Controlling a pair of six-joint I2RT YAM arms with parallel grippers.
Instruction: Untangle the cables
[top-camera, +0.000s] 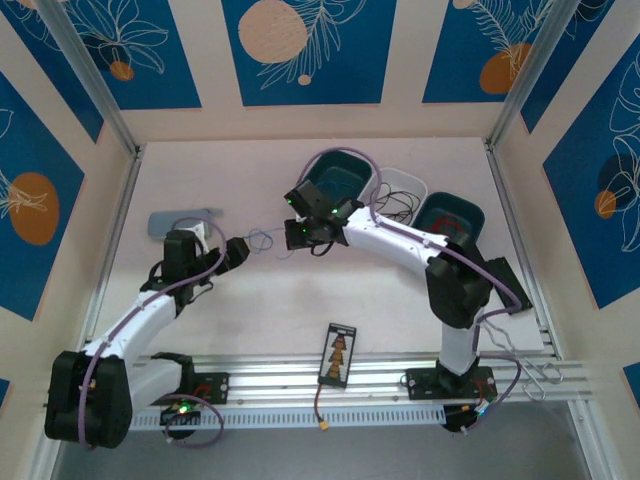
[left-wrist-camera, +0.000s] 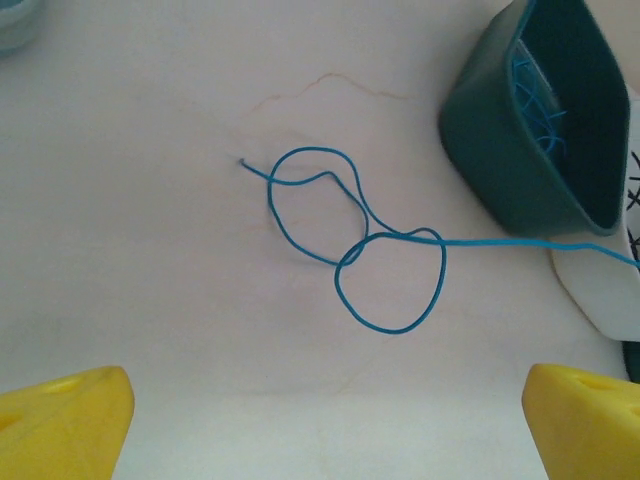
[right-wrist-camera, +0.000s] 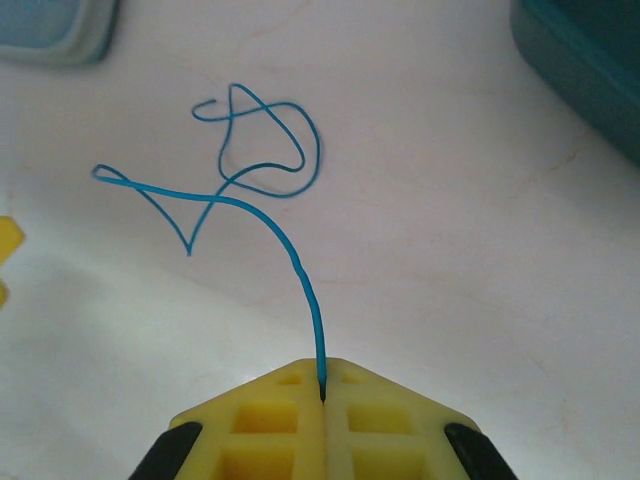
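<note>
The right gripper (right-wrist-camera: 322, 388) pinches one end of the blue wire (right-wrist-camera: 311, 300) looped on the table (right-wrist-camera: 480, 250), so the wide-open left gripper (left-wrist-camera: 325, 430) should take the free end and draw gently outward.

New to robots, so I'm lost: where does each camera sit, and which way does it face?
Top external: above and behind, looking down on the table; left arm and right arm show.
Left wrist: on the left arm, facing down at the blue cable and a bin; open left gripper shows.
Right wrist: on the right arm, facing the table; right gripper shut on the cable.
Shared: both wrists see that cable.
</note>
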